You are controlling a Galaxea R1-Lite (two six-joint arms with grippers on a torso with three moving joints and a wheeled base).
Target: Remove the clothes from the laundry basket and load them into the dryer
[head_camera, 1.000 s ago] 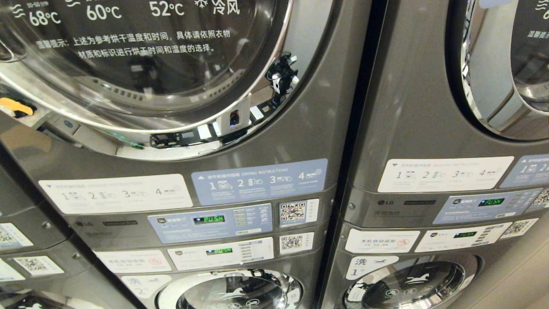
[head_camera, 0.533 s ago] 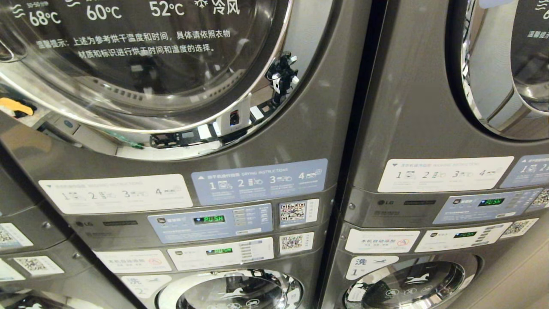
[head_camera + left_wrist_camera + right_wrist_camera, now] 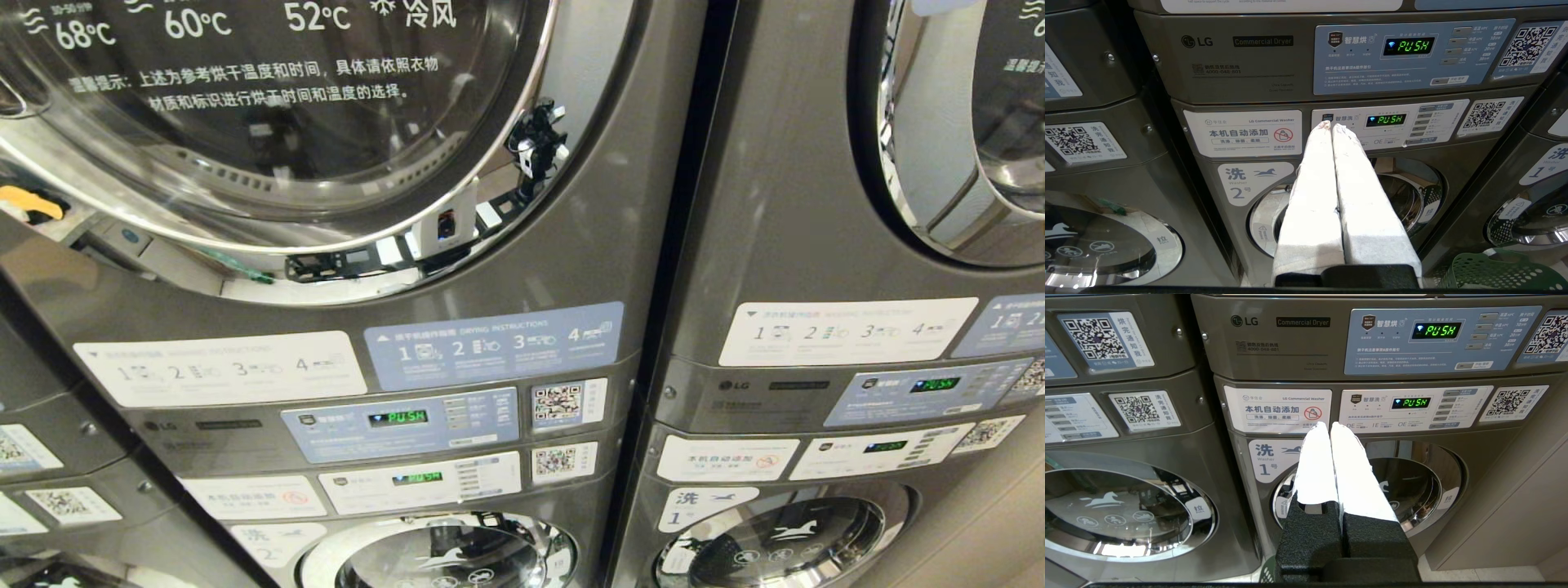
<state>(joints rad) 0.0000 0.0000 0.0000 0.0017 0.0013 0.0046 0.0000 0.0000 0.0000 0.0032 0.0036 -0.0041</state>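
Both my end effectors were empty: left end effector (image 3: 1331,126) and right end effector (image 3: 1329,426) pressed closed, pointing at the stacked machines. The laundry basket (image 3: 1494,271) peeked in at the lower right of the left wrist frame; couldn't see any clothes.

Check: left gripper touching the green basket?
Apart. Left wrist view shows the left gripper, shut and empty, facing the washer panel; the green basket sits low, off to one side.
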